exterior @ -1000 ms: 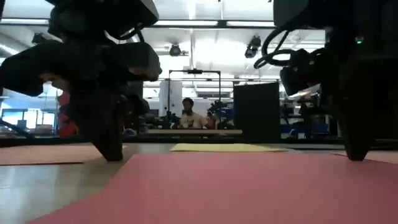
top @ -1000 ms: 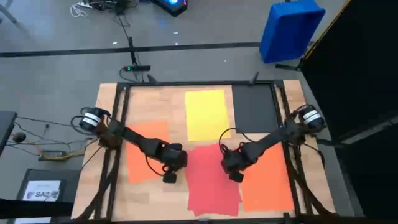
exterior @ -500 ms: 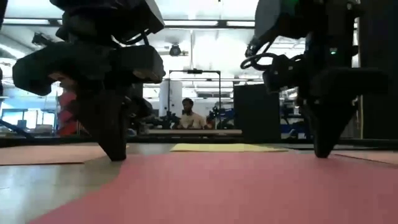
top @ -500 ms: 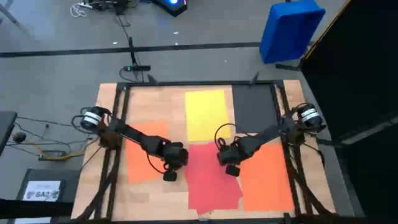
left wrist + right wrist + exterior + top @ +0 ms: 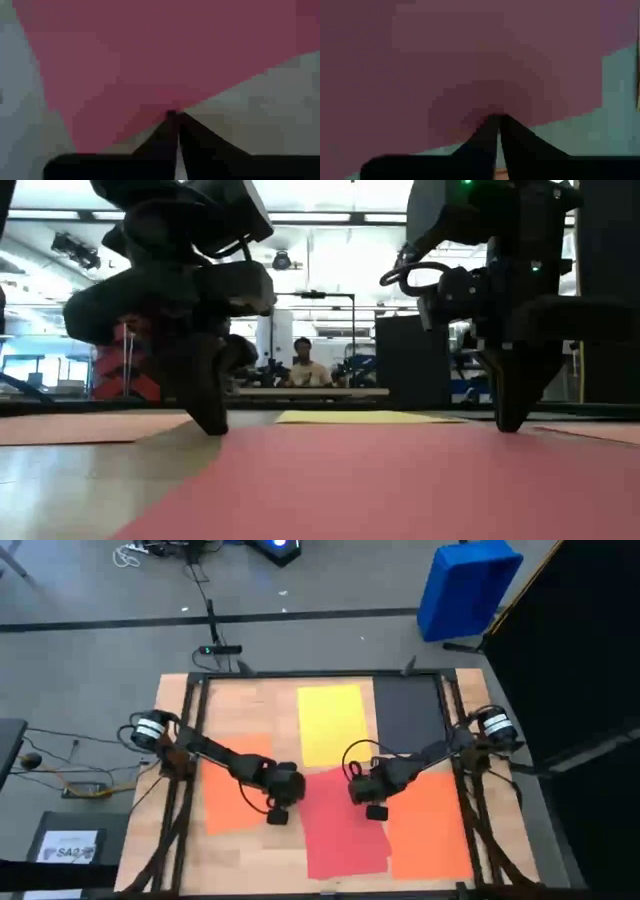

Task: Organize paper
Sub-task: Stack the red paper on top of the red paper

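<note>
I see at least six sheets flat on the desk [image 5: 240, 690]: yellow sheet [image 5: 331, 724] at far centre, dark grey sheet [image 5: 408, 712] just right of it, two orange sheets, left [image 5: 228, 808] and right [image 5: 432, 830], and overlapping red sheets [image 5: 343, 830] skewed in the near middle, between them.

Left end effector [image 5: 277, 817] is closed, tip pressed on the red sheets' left edge. Right end effector [image 5: 377, 811] is closed, tip on the same sheets' right edge.

Blue bin [image 5: 467, 587] stands on the floor beyond the desk's far right corner; I cannot tell its contents.
</note>
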